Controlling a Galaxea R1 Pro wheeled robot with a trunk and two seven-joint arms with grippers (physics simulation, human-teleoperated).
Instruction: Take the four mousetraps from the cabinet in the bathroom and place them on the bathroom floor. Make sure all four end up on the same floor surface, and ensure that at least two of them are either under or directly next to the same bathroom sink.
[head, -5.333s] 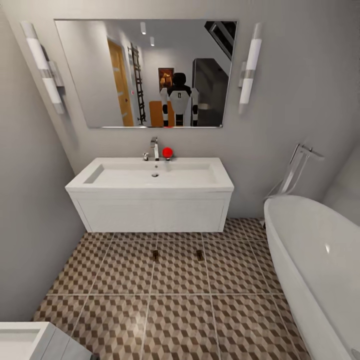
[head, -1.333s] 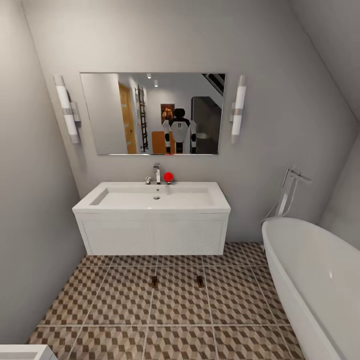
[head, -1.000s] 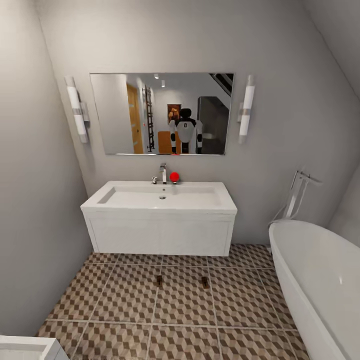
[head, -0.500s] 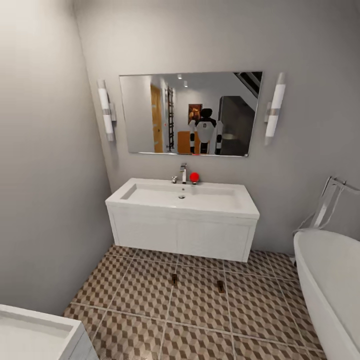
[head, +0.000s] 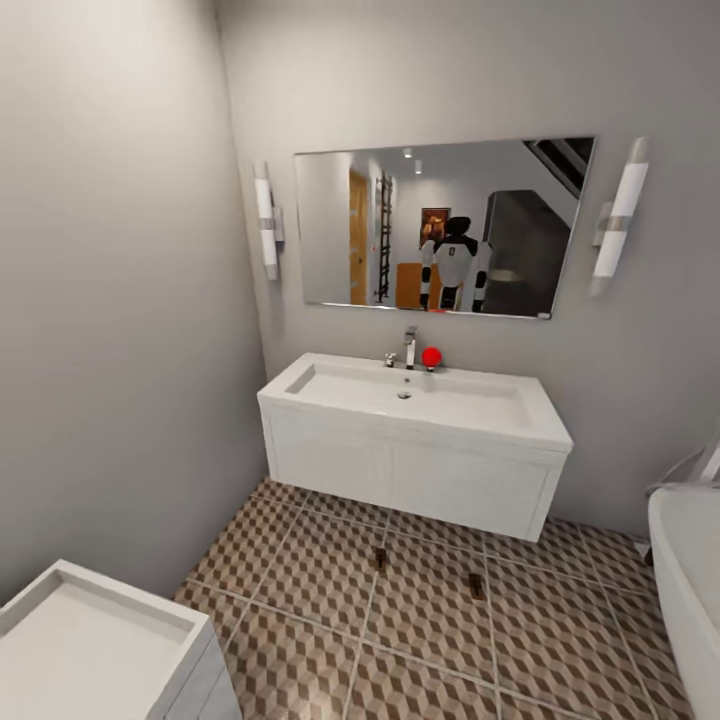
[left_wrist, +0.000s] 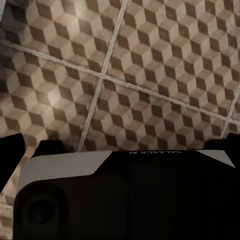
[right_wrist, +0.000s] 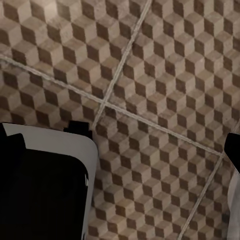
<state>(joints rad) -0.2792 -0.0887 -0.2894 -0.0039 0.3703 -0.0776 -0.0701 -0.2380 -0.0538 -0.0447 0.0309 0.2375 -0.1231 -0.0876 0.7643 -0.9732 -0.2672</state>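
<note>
Two mousetraps (head: 380, 559) (head: 476, 586) lie flat on the bathroom floor (head: 300, 560), just in front of the wall-hung white sink (head: 330, 385) and about a tile apart. The cabinet is in view. My left gripper (left_wrist: 120, 141) points down at the cube-patterned tiles, its dark fingertips (left_wrist: 11, 145) far apart at the picture's edges, with nothing held. My right gripper (right_wrist: 122, 132) hangs the same way over the tiles, fingertips (right_wrist: 234, 150) wide apart and empty. A white and black part of my own body shows under both.
A white bathtub (head: 690, 560) stands at the right edge. A white cabinet with a rimmed top sits close at the lower left beside the grey wall. A red ball (head: 431, 357) rests by the faucet (head: 409, 348). The mirror (head: 350, 230) reflects me.
The camera has backed away and swung left, so sink, mirror and tub slid right in the picture and more of the lower-left cabinet came into view. The two mousetraps stayed put on the floor.
</note>
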